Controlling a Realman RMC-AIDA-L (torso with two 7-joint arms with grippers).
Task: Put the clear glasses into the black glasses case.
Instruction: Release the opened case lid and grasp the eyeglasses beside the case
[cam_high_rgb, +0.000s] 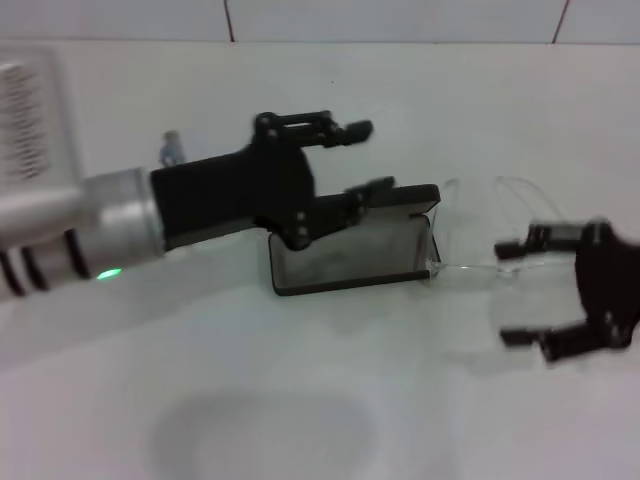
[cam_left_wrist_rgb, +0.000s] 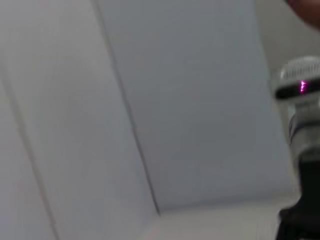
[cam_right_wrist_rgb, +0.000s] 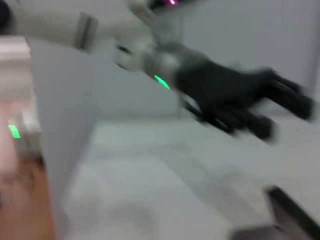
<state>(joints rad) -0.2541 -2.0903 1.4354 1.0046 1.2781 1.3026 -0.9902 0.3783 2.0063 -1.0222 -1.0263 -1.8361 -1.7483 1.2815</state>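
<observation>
The black glasses case (cam_high_rgb: 345, 258) lies open at the table's middle, its grey lining showing and its lid (cam_high_rgb: 405, 198) raised at the back. My left gripper (cam_high_rgb: 362, 158) reaches in from the left above the case, open, with its lower finger (cam_high_rgb: 372, 188) at the lid's edge. The clear glasses (cam_high_rgb: 478, 268) rest on the table just right of the case, one end close to its right corner. My right gripper (cam_high_rgb: 515, 290) sits right of the glasses, open, with its upper finger (cam_high_rgb: 520, 246) near a clear temple. In the right wrist view the left gripper (cam_right_wrist_rgb: 280, 112) and a case corner (cam_right_wrist_rgb: 287, 210) appear.
The left arm's grey housing is at the far left. A small bluish object (cam_high_rgb: 170, 148) sits behind the left arm. The white table (cam_high_rgb: 300, 400) ends at a tiled wall (cam_high_rgb: 400, 18). The left wrist view shows the wall and part of the right arm (cam_left_wrist_rgb: 302, 125).
</observation>
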